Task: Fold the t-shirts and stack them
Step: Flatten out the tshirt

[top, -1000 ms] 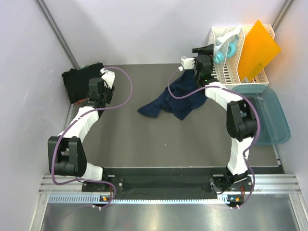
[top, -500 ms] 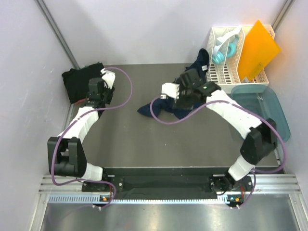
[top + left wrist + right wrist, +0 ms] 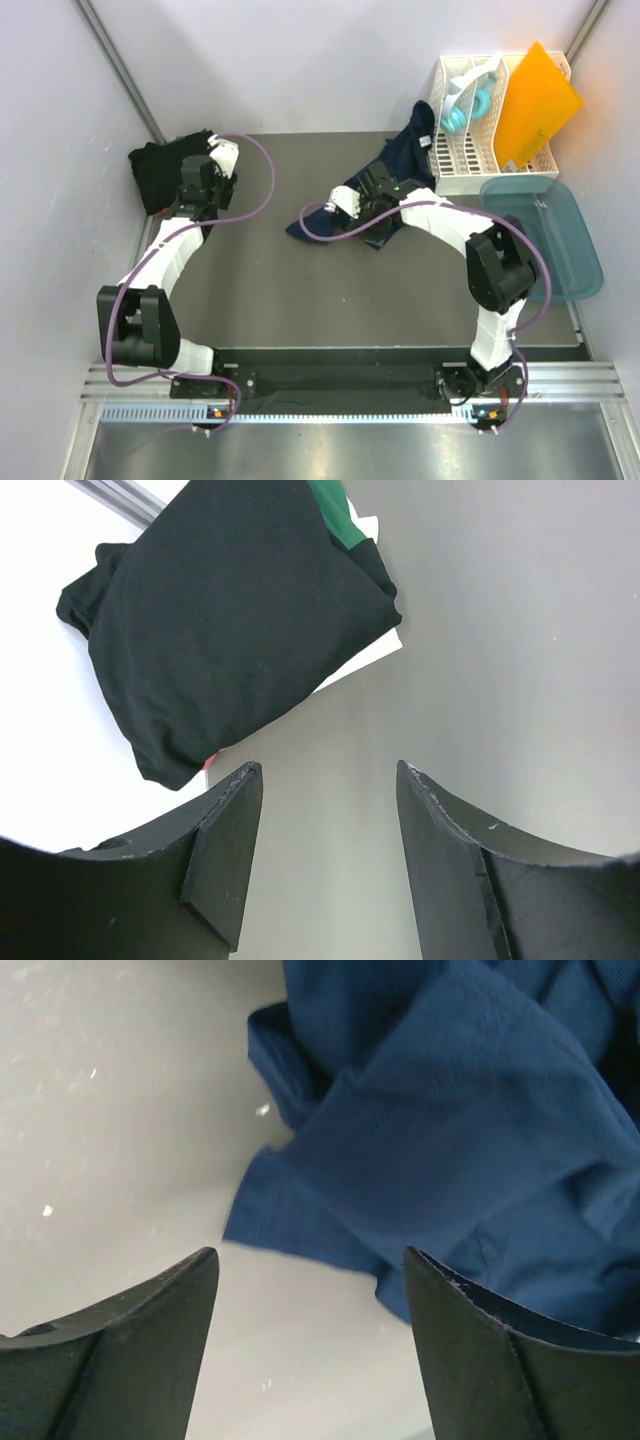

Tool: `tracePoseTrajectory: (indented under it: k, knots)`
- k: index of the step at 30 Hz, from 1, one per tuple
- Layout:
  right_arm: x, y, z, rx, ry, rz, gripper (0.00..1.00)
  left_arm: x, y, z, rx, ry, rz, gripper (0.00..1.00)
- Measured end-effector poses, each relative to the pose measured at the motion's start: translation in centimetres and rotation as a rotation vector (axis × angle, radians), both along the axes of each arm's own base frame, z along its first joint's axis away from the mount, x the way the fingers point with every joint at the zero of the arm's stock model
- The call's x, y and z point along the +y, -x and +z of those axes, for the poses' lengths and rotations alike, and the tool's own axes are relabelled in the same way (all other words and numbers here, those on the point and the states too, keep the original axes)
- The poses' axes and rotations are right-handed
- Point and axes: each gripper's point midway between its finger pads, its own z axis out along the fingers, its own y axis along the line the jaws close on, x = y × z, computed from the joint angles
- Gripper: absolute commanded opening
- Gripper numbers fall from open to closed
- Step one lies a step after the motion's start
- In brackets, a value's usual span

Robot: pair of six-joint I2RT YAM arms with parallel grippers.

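Note:
A crumpled navy t-shirt lies right of the table's middle, with one end draped up against the white rack. In the right wrist view its hem sits just beyond my fingertips. My right gripper hovers low at the shirt's front edge, open, with only bare table between the fingers. A folded stack of black t-shirts, with a green one under it, rests in the far left corner. My left gripper stands open just right of the stack, holding nothing.
A white slotted rack stands at the back right, holding a teal item and an orange board. A teal tub sits at the right edge. Grey walls close the table in on the left, back and right.
My right arm swung from the rack down and left to the navy shirt's front edge, its jaws narrowing a little. Part of the shirt now hangs against the rack. The left arm barely moved.

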Motion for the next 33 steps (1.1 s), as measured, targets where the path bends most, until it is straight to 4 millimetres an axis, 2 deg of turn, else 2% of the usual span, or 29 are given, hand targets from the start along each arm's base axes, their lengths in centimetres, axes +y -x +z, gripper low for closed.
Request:
tracePoseTrajectory:
  k: [3, 6, 9, 11, 12, 13, 14, 18, 23, 25, 27, 30, 33]
  knots:
    - [0.4, -0.5, -1.1, 0.004, -0.006, -0.007, 0.69, 0.0, 0.0, -0.1, 0.004, -0.007, -0.003, 0.61]
    - [0.7, -0.9, -2.7, 0.021, 0.000, -0.017, 0.70, 0.1, 0.1, -0.1, 0.009, -0.010, -0.004, 0.61]
    - [0.9, -1.4, -3.4, 0.015, 0.000, -0.031, 0.70, 0.1, 0.1, -0.1, 0.010, -0.012, -0.006, 0.61]
    - [0.9, -1.9, -3.6, 0.001, 0.000, -0.045, 0.52, 0.1, 0.1, -0.1, 0.010, -0.013, -0.006, 0.60]
    - [0.9, -2.0, -3.7, -0.004, 0.002, -0.049, 0.40, 0.1, 0.1, -0.1, 0.010, -0.012, -0.006, 0.61]
    - [0.9, -2.4, -3.6, -0.019, 0.004, -0.062, 0.06, 0.1, 0.1, -0.2, 0.010, -0.012, -0.006, 0.61]
    - [1.0, -2.8, -3.4, -0.031, 0.004, -0.064, 0.00, 0.0, 0.1, -0.1, 0.010, -0.012, -0.007, 0.61]
    - [1.0, -3.9, -2.9, -0.084, 0.010, -0.098, 0.00, -0.1, 0.1, -0.2, 0.011, -0.007, -0.017, 0.60]
    - [1.0, -3.9, -2.5, -0.098, 0.034, -0.091, 0.00, -0.3, 0.1, -0.2, 0.011, -0.004, -0.023, 0.60]
    - [1.2, -3.8, -1.8, -0.104, 0.043, -0.072, 0.00, -0.3, 0.1, -0.2, 0.010, -0.003, -0.025, 0.60]
    - [1.5, -3.6, -0.1, -0.126, 0.055, -0.034, 0.00, -0.3, 0.0, -0.2, 0.010, -0.002, -0.027, 0.60]
    - [2.3, -3.3, 4.2, -0.196, 0.042, 0.025, 0.00, -0.5, 0.0, -0.2, 0.008, 0.002, -0.032, 0.60]
    - [3.7, -3.5, 11.6, -0.335, -0.013, 0.080, 0.00, -0.7, -0.1, -0.2, 0.008, 0.011, -0.041, 0.60]
